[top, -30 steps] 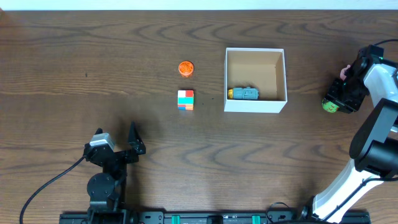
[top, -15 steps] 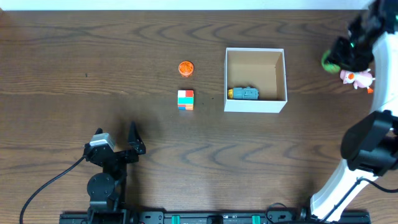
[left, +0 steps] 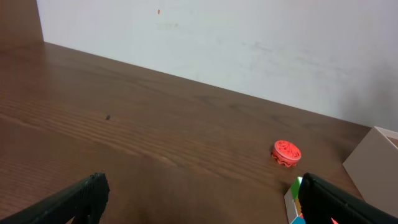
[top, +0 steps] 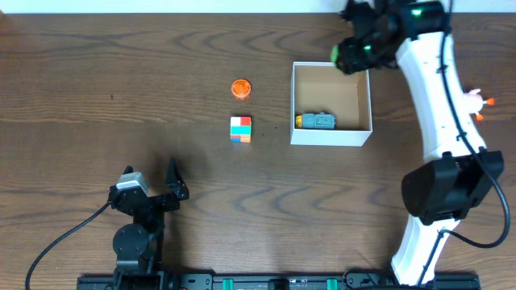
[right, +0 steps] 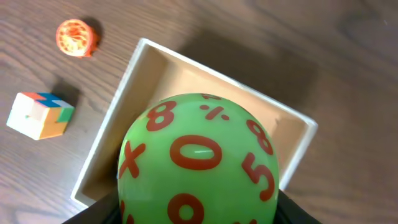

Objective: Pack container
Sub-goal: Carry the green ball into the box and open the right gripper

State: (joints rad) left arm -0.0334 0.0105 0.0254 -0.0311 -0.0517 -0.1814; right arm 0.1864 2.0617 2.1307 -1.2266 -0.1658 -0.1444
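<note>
Swinging in from the right side of the table, where it hung a second ago, the right gripper (top: 351, 55) now sits above the far right corner of the container (top: 330, 134), its pincer closed around a green ball (right: 199, 162) printed with red numbers and signs. From the right wrist camera the ball fills the lower middle of the view, with dark finger parts at both lower corners and the box's beige inside spread out beneath it. The container has not moved: it stands right of the table's centre, open side up, with a blue-grey toy (top: 317, 122) lying against its near wall. To its left, on the bare wood and in the same spots as before, are an orange disc (top: 240, 88) and, nearer the robot, a many-coloured cube (top: 240, 129), the two apart from each other and from the box. A small pink toy (top: 476, 98) shows past the right arm near the table's right edge. The left gripper (top: 151, 173) stays raised at the near left as before, its pincer spread wide and holding nothing.
</note>
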